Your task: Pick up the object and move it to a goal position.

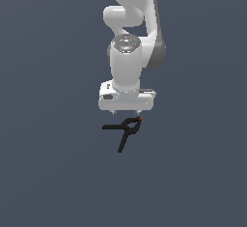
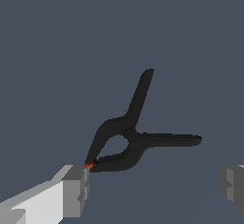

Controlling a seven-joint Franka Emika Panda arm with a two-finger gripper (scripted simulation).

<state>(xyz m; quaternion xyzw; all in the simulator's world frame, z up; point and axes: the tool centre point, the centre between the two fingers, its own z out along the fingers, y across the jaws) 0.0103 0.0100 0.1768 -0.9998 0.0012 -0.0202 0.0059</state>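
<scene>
Just below the tool (image 1: 125,112), the clamp (image 1: 126,128) lies.

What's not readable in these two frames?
- Goal position: no marker in either view.
- Gripper fingers: wrist view's edges crop them; in the exterior view only tiny tips show.
- Small black spring clamp: whether its red tip touches the finger, unclear.
- Arm base: cut off by the exterior view's top edge.
</scene>
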